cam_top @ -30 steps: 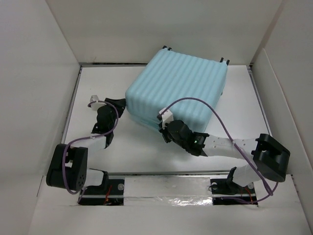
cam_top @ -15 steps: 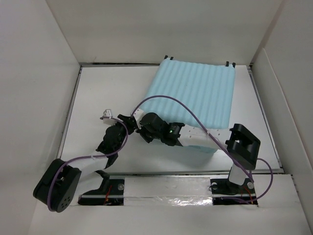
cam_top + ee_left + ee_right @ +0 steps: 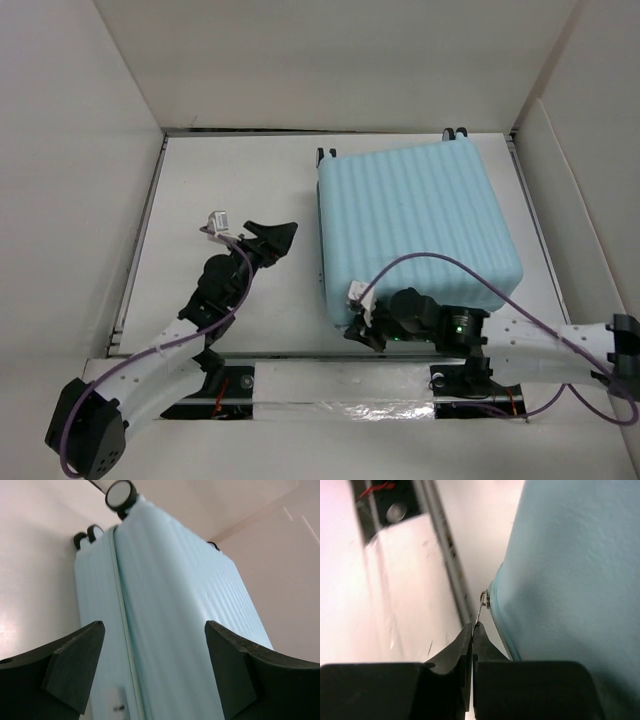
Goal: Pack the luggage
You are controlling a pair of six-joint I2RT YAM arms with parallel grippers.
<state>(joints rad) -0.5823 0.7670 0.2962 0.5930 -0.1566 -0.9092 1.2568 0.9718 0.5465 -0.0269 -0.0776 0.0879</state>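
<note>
The pale aqua-blue ribbed luggage point(image 3: 415, 230) lies closed and flat on the white table, its wheels at the far edge. My right gripper point(image 3: 357, 328) is at its near left corner, shut on the thin metal zipper pull point(image 3: 479, 611) that hangs from the luggage's seam point(image 3: 502, 625). My left gripper point(image 3: 282, 235) is open and empty, a short way left of the luggage. In the left wrist view the luggage's side point(image 3: 165, 630) with its zipper seam and a wheel point(image 3: 120, 493) fills the space between the two fingers point(image 3: 75, 660).
White walls enclose the table point(image 3: 230, 190) at the back and both sides. A metal rail point(image 3: 340, 375) with the arm bases runs along the near edge, close to my right gripper. A purple cable point(image 3: 470, 270) loops over the luggage's near side.
The luggage has turned and shifted right, now squarer to the table. My right gripper moved along its near edge to the near left corner. My left gripper rose and opened toward the luggage.
</note>
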